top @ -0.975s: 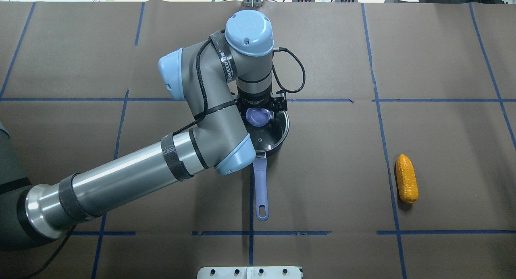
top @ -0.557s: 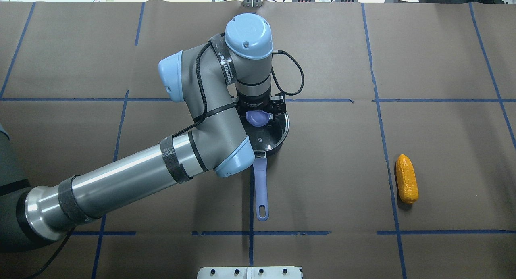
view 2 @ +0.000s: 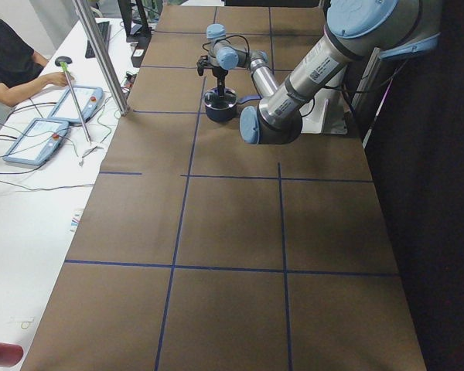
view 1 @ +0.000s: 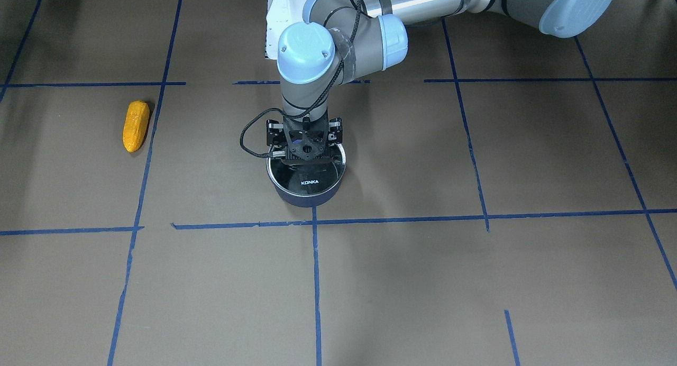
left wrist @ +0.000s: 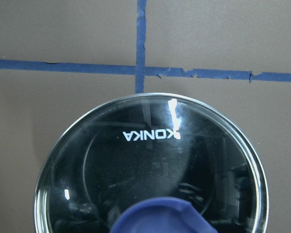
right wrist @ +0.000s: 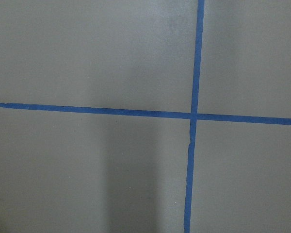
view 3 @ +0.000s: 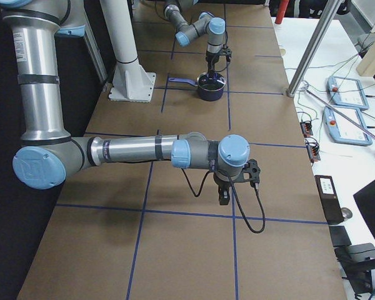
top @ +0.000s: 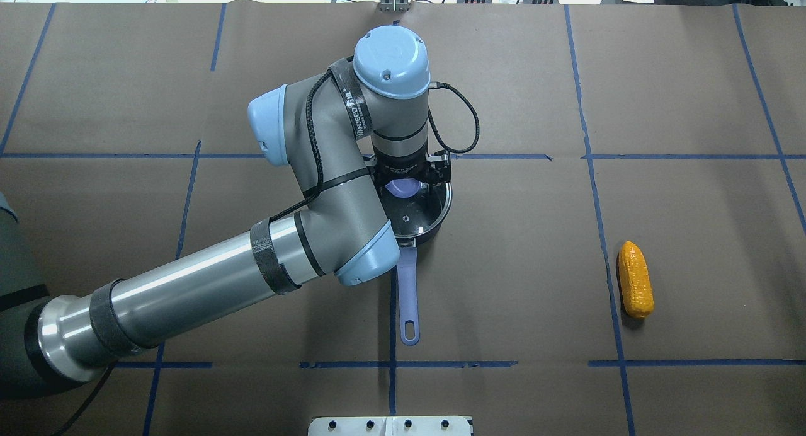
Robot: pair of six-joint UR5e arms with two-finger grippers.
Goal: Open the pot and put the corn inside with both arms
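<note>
The left arm (top: 189, 285) is sitting further over the blue knob (top: 403, 188) than a second ago, hiding more of it.
Front-facing: the left gripper (view 1: 303, 146) is hovering at the lid (view 1: 312, 180), which is lying on the pot (view 1: 307, 197); whether its fingers are clenching the knob cannot be told. The corn (view 1: 135, 126) is lying well apart from them. Right side: the right gripper (view 3: 225, 194) is hanging over the table (view 3: 194, 250), fingers unreadable. The lift is likely calling for centred fingers, then a straight pull up.
</note>
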